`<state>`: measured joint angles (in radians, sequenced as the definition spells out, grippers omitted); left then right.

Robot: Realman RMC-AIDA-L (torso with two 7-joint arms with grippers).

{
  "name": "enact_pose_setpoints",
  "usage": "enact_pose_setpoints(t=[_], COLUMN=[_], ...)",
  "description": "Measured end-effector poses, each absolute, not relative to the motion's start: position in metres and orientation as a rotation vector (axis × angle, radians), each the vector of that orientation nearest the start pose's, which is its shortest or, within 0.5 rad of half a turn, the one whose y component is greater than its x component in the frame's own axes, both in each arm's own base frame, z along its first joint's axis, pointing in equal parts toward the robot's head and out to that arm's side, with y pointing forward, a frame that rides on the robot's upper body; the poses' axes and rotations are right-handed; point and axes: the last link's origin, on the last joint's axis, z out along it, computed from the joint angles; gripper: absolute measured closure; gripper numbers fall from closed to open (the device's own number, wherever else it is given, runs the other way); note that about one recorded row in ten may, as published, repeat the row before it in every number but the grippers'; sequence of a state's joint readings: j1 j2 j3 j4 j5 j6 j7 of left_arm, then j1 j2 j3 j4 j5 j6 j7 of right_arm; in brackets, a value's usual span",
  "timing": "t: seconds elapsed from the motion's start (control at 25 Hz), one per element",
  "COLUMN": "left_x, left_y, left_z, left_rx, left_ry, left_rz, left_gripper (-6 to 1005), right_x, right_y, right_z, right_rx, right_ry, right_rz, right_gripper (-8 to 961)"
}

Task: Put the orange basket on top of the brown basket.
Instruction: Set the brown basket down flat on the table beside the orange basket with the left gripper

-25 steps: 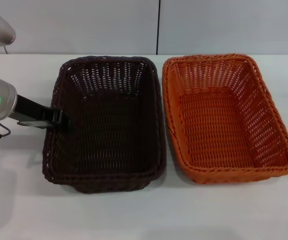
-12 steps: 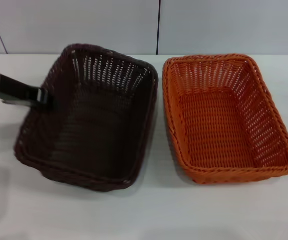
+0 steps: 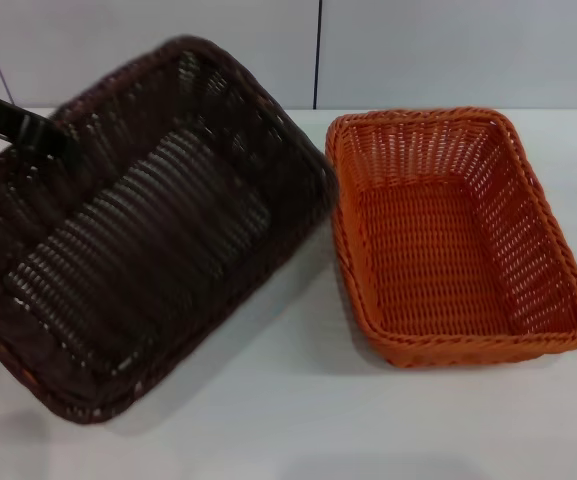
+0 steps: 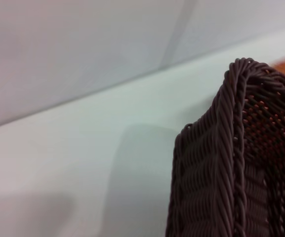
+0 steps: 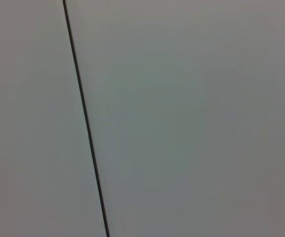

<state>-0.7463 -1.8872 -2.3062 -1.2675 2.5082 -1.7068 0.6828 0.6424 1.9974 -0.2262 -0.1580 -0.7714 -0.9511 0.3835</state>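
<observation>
The brown basket (image 3: 138,230) is lifted and tilted at the left of the head view, its open side turned toward the camera. My left gripper (image 3: 40,135) is shut on its left rim, its black fingers coming in from the upper left. The left wrist view shows the basket's braided rim and wall (image 4: 221,168) close up. The orange basket (image 3: 448,235) stands upright on the white table at the right, apart from the brown one. My right gripper is out of view.
The white table (image 3: 298,420) runs under both baskets. A pale wall with a dark vertical seam (image 3: 318,50) stands behind it. The right wrist view shows only this wall and seam (image 5: 85,123).
My left gripper has risen up and left with the brown basket's rim, lifting and tilting the basket and swinging it leftward. The orange basket has not moved.
</observation>
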Motion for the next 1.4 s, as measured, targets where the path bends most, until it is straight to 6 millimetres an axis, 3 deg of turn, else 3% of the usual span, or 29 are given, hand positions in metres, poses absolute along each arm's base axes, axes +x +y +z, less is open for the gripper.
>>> enact_pose_setpoints(t=[0.16,0.24,0.48,0.64,1.04,1.4], left_x=[-0.189,-0.185,-0.176,-0.156,-0.117,-0.103], left_y=[0.41,0.413,0.416,0.413,0.414,0.412], left_z=[0.116,0.086,0.05,0.026,-0.012,-0.024], left_rx=[-2.537,-2.656,-2.749,-2.83,-2.966,-3.025], left_ry=[-1.076,-1.038,-0.99,-0.912,-0.688,-0.605], left_rz=[0.122,0.14,0.172,0.151,0.04,-0.013], left_gripper=[766,760,744,733,706,681], right_x=[0.359,0.359,0.359,0.36,0.362,0.366], right_y=[0.404,0.404,0.404,0.404,0.401,0.397], right_z=[0.118,0.118,0.117,0.116,0.112,0.111], right_rx=[-1.138,-1.138,-1.139,-1.14,-1.144,-1.135], right_ry=[0.677,0.677,0.68,0.689,0.701,0.711], right_rz=[0.733,0.733,0.733,0.728,0.72,0.714], right_gripper=[384,384,383,382,382,383])
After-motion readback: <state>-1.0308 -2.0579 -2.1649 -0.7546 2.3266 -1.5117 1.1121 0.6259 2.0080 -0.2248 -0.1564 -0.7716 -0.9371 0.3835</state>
